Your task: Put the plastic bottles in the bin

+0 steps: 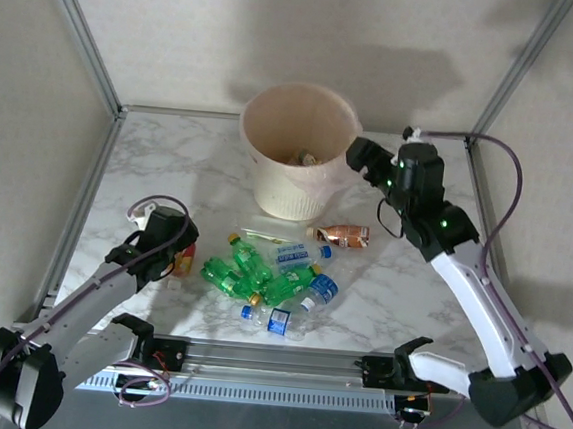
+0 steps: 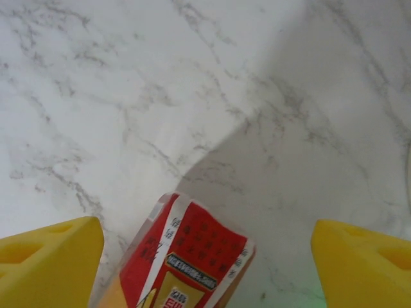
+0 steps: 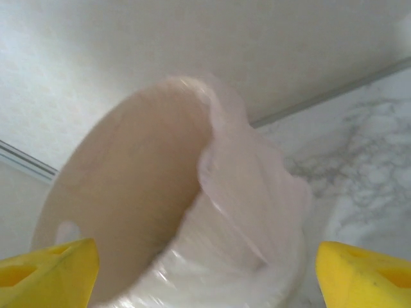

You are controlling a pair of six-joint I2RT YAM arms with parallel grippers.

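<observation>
Bottles (image 1: 274, 270) mostly lie piled before the bin (image 1: 287, 186), right gripper (image 1: 360, 157) gapes empty at its rim, so next up looks like left gripper (image 1: 180, 257), jaws apart astride the red-label bottle (image 2: 192, 260), clamping it.

Left hand (image 1: 180, 255) low, right hand (image 1: 363, 161) high (both with fingers spread wide).

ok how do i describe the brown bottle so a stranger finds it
Find the big cream bin at the back of the marble table. Just right of its base, the copper-brown bottle lies on its side. It is the only brown one; its neighbours are green or blue-labelled.
</observation>
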